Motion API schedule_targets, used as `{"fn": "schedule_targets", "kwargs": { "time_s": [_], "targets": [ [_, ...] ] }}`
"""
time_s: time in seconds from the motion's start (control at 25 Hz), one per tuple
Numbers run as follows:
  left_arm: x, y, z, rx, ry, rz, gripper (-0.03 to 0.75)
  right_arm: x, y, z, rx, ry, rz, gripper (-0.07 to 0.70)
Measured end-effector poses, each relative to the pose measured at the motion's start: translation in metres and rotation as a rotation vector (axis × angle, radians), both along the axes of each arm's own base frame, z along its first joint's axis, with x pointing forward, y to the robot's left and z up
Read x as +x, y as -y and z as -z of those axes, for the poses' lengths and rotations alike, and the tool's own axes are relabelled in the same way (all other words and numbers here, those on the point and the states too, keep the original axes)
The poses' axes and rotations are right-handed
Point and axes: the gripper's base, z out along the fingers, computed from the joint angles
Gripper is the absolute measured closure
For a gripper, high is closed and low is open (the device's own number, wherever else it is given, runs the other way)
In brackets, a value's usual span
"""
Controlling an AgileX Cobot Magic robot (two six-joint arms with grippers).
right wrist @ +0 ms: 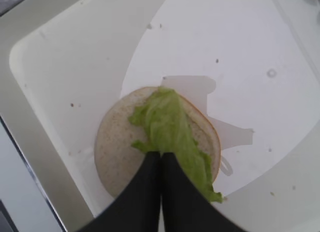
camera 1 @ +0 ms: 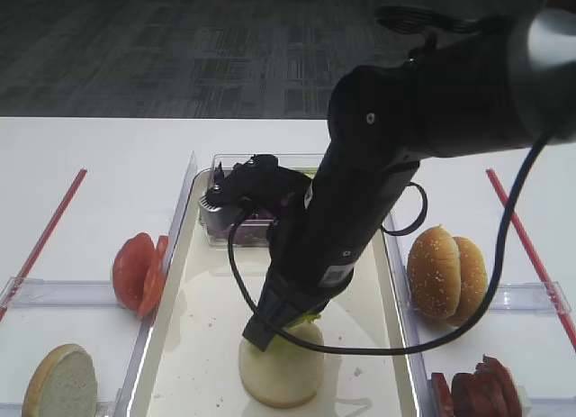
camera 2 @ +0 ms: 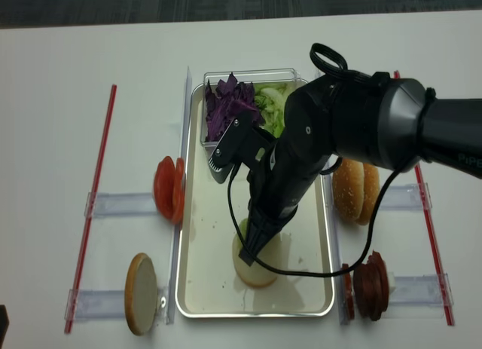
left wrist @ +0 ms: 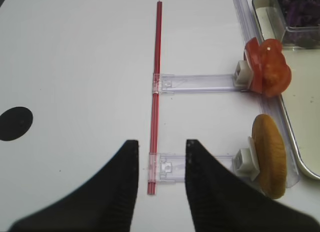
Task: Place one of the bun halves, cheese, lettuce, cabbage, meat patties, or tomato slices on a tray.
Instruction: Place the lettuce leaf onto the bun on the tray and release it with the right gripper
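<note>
The right tool (right wrist: 161,162), jaws clamped together on the lettuce (right wrist: 170,129), holds that light, limp, tear-prone leaf by its six o'clock end over the bun half (right wrist: 112,147) on the tray (right wrist: 60,66); the left tool (left wrist: 159,157) stands apart over the desk (left wrist: 75,66).

Green lettuce (right wrist: 167,129) draped over bun half (right wrist: 117,152) on tray (right wrist: 55,66).

right arm (camera 2: 316,145) lowered, jaws closed
</note>
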Motion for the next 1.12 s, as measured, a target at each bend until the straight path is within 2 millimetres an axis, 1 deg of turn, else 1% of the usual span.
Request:
{"fn": "schedule_targets", "kwargs": {
  "time_s": [0.24, 0.52, 0.72, 0.92, 1.12],
  "targets": [
    [0.000, 0.000, 0.000, 0.000, 0.000, 0.000, 0.492, 0.000, -0.001, 0.000, 0.010, 0.010, 0.003, 0.602],
    [0.000, 0.000, 0.000, 0.000, 0.000, 0.000, 0.492, 0.001, -0.001, -0.010, 0.039, 0.053, 0.007, 0.603],
    [0.000, 0.000, 0.000, 0.000, 0.000, 0.000, 0.492, -0.001, 0.000, -0.010, 0.031, 0.039, 0.000, 0.602],
    [0.000, 0.000, 0.000, 0.000, 0.000, 0.000, 0.492, -0.003, 0.002, -0.008, 0.017, 0.023, -0.006, 0.602],
    [0.000, 0.000, 0.000, 0.000, 0.000, 0.000, 0.492, -0.008, 0.006, 0.004, -0.014, -0.012, -0.011, 0.602]
  ]
}}
